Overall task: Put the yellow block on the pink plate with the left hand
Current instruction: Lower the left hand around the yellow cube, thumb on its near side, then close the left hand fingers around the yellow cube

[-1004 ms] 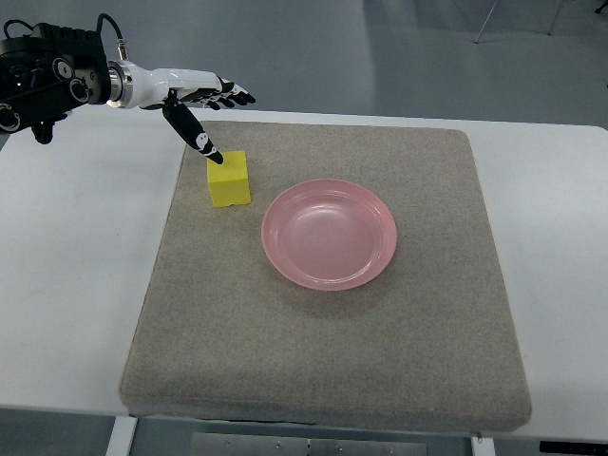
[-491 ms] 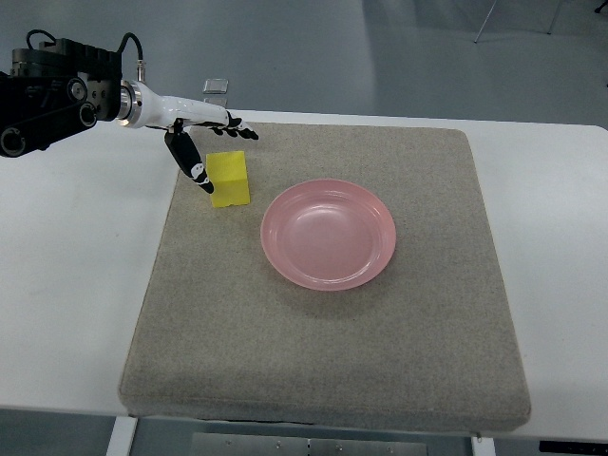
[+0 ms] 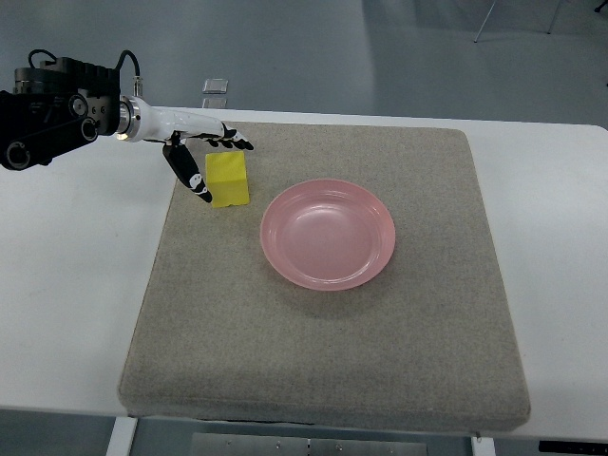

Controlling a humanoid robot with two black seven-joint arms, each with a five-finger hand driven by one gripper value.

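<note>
A yellow block (image 3: 228,179) sits on the grey mat (image 3: 332,323) at its far left, a little left of the pink plate (image 3: 329,234). My left hand (image 3: 215,163) comes in from the left edge and brackets the block. The fingers (image 3: 231,141) lie along its far edge and the thumb (image 3: 193,180) reaches down its left side. The hand is open around the block and not closed on it. The plate holds nothing. The right arm does not show.
The mat lies on a white table (image 3: 76,285). A small clear object (image 3: 216,85) lies beyond the table's far edge. Grey floor shows behind.
My left hand has dropped lower and closed in on the block; the thumb moved from the block's top corner to its left side. The block stayed where it was.
</note>
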